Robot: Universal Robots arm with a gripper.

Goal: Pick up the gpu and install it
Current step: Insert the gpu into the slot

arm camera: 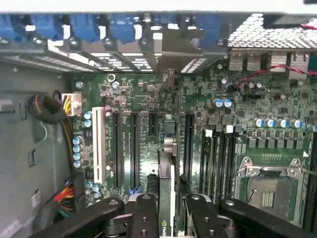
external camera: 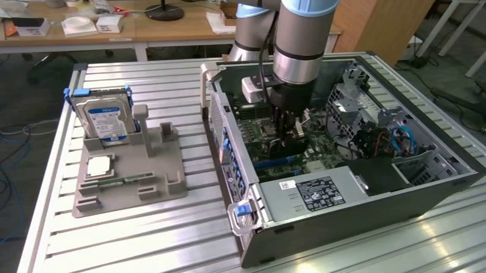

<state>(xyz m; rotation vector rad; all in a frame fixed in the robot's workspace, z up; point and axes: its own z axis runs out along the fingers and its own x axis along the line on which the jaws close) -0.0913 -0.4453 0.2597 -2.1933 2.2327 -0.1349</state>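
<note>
**Gripper (external camera: 285, 145) clasping the gpu inside the open computer case (external camera: 342, 227)**

In the exterior view the arm is hanging straight down into the case, which is lying at three o'clock from the grey tray (external camera: 129, 182) that is carrying the hard drive (external camera: 106, 122). In the wrist view the fingers (arm camera: 146, 215) are pinching the gpu (arm camera: 166, 168) from both sides. The card is standing on edge over the motherboard (arm camera: 124, 94), among its long slots, with its bracket end toward the blue latches (arm camera: 84, 25). I cannot tell whether it is seated.
</note>
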